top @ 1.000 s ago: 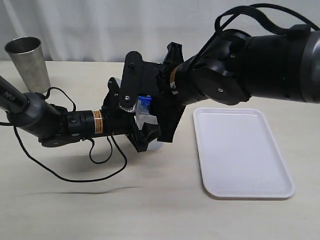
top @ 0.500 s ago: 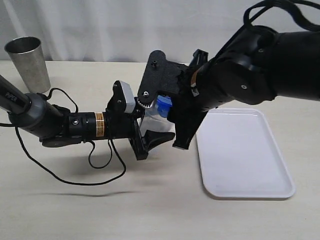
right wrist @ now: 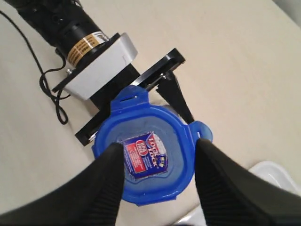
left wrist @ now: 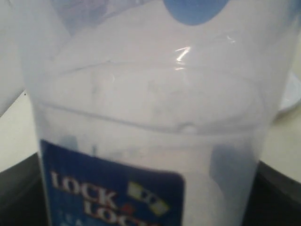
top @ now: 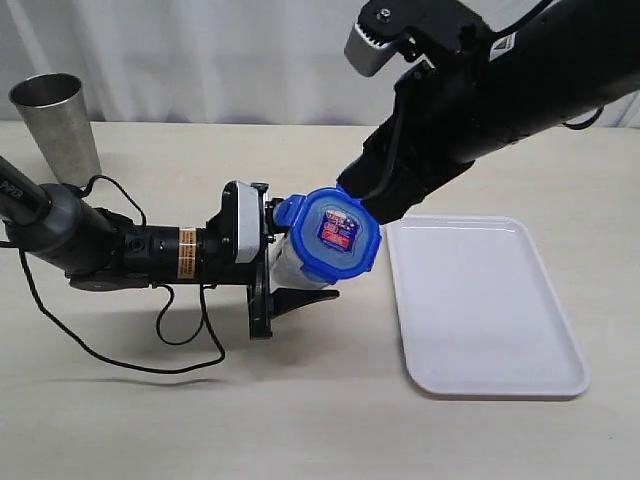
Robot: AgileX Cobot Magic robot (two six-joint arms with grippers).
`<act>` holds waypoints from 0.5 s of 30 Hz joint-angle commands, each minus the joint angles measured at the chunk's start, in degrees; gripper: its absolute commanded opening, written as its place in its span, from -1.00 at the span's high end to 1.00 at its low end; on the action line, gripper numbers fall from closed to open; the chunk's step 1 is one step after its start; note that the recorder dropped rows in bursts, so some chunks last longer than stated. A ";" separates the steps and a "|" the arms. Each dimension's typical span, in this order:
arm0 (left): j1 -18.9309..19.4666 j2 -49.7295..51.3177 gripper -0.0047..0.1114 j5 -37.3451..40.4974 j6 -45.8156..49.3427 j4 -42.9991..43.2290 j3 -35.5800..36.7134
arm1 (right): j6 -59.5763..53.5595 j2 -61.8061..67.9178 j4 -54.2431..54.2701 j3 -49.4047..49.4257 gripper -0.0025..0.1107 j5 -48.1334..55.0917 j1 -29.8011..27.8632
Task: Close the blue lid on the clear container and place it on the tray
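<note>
Tray (top: 480,300) one, clear container (left wrist: 150,117) one (blue lid (top: 335,235) atop) clamped by left gripper (top: 298,265); right gripper (right wrist: 160,145) apart.

exterior wide; wrists close on container (left wrist: 150,117)

A grey steel cup (top: 58,125) stands upright at the far left of the pale bench (top: 300,420), just before a white curtain (top: 200,50).
</note>
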 commanded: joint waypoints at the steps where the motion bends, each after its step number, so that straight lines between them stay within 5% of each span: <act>1: 0.16 -0.71 0.92 -3.33 0.61 0.17 0.01 | -5.87 2.06 3.42 -0.41 0.16 2.24 -1.03; 15: 0.16 -0.71 0.92 -3.50 3.19 3.35 0.01 | -7.39 8.11 3.08 -0.41 0.16 3.11 -1.03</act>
